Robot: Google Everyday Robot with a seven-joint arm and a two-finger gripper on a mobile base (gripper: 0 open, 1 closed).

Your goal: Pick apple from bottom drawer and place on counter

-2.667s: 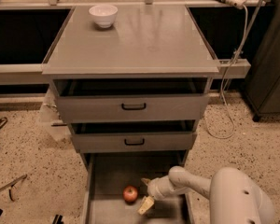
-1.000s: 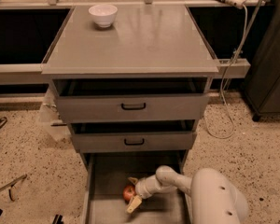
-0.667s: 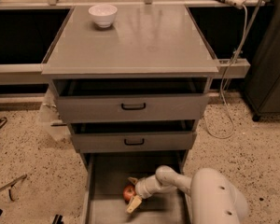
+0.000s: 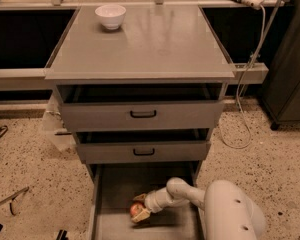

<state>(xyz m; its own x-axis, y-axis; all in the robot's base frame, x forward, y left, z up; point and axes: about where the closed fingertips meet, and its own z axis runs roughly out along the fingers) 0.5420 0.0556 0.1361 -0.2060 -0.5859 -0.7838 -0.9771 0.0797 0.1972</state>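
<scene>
View from above and in front of a grey three-drawer cabinet on a speckled floor (image 4: 30,159). The counter (image 4: 155,44) forms the cabinet's top; a white bowl (image 4: 110,16) stands on it toward its 11 o'clock corner. Below the counter, the top drawer (image 4: 140,115) and the middle drawer (image 4: 143,152), each with a black handle, are partly pulled out. The bottom drawer (image 4: 115,194) is drawn out farthest, showing its plain grey floor. The apple (image 4: 136,210), red with a pale patch, lies low in this drawer, left of centre, toward 7 o'clock of the visible floor. The white arm (image 4: 185,193) reaches in from the robot's rounded body (image 4: 232,216) at 4 o'clock of the drawer, and carries the gripper (image 4: 139,208) to the apple. The fingers (image 4: 141,216) bracket the fruit, one at its 12 o'clock and one at its 6 o'clock. They are not pinching it, and shadow in the drawer makes any contact hard to confirm. A light cable (image 4: 240,109) hangs at 3 o'clock of the cabinet, well apart from the arm.
</scene>
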